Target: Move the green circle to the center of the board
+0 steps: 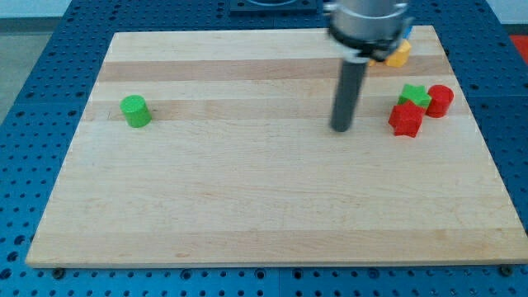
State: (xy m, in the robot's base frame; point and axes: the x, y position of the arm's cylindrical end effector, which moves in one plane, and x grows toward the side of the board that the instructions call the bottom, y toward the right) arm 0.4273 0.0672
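Camera view. The board (272, 206), pale wood, lies on a blue perforated desk (33, 99). The arm carries no grasping tool, so nothing opens, closes or grips; it ends in a straight dark rod. My tip (341, 129) rests on the board right of centre and slightly toward the view's top, touching no block.

The green circle (135, 110), a short cylinder, stands upright near the board's left edge, in its upper half, well apart from my tip and from every other block.

A cluster sits near the right edge, to the right of my tip and apart from it. The green star (416, 95) is at the cluster's top. The red block (405, 120), shape not clear, is just below and left of the star, apparently touching it. The red cylinder (440, 100) is just beside the star on its right.

A yellow block (399, 56) lies near the top right corner, partly hidden behind the arm's housing; a trace of yellow shows beside it, shape unreadable.
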